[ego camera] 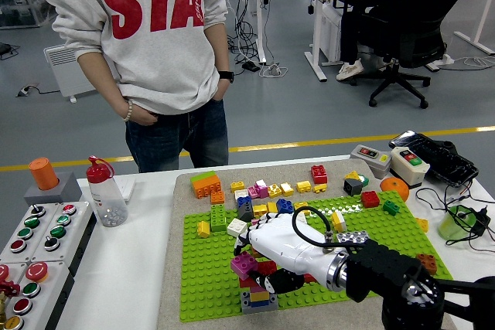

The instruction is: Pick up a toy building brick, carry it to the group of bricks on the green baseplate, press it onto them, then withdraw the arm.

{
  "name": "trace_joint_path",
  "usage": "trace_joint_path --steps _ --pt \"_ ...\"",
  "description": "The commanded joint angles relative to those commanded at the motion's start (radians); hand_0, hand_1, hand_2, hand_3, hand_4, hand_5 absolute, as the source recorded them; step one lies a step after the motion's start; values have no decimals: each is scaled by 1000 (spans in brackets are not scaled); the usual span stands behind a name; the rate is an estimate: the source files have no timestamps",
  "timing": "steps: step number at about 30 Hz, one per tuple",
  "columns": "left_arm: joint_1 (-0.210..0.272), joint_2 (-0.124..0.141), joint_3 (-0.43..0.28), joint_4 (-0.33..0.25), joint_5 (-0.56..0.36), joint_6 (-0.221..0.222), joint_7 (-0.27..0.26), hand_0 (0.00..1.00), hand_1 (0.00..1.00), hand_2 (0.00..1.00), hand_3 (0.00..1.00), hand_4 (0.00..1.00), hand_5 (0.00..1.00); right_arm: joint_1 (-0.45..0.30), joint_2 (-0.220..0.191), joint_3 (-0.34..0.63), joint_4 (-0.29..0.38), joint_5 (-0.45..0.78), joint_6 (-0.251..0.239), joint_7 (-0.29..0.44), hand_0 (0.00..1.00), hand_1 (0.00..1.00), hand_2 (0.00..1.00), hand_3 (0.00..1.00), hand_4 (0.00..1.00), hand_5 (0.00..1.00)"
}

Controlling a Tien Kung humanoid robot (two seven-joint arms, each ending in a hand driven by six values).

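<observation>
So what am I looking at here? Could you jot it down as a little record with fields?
Working hand: right hand, white, fingers curled on a magenta brick
Brick position: low over the brick stack near the front edge of the green baseplate
Other hand: out of view
Loose bricks: a scattered row along the baseplate's far edge
Person: standing beyond the table, hands in pockets

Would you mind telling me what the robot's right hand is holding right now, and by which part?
The right hand grips a magenta brick at its right end, fingers curled around it, above the brick stack.
</observation>
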Motion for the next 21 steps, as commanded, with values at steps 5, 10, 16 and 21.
trace_joint_path --steps 5,10,16,21 --pt "0 0 0 0 0 0 0 652 688 674 575 291 998 -1 1 -1 -2 1 1 0 869 753 740 553 411 194" --pt "0 0 1 0 -1 0 0 653 688 674 575 290 998 -2 2 0 -7 0 5 -3 870 754 741 554 413 196" --pt "0 0 2 0 -2 0 0 653 687 674 576 291 998 -3 2 4 -11 -2 10 -7 872 755 747 555 416 192" --pt "0 0 2 0 -2 0 0 653 687 673 575 290 998 -4 0 8 -11 -3 15 -10 873 757 757 564 423 192"
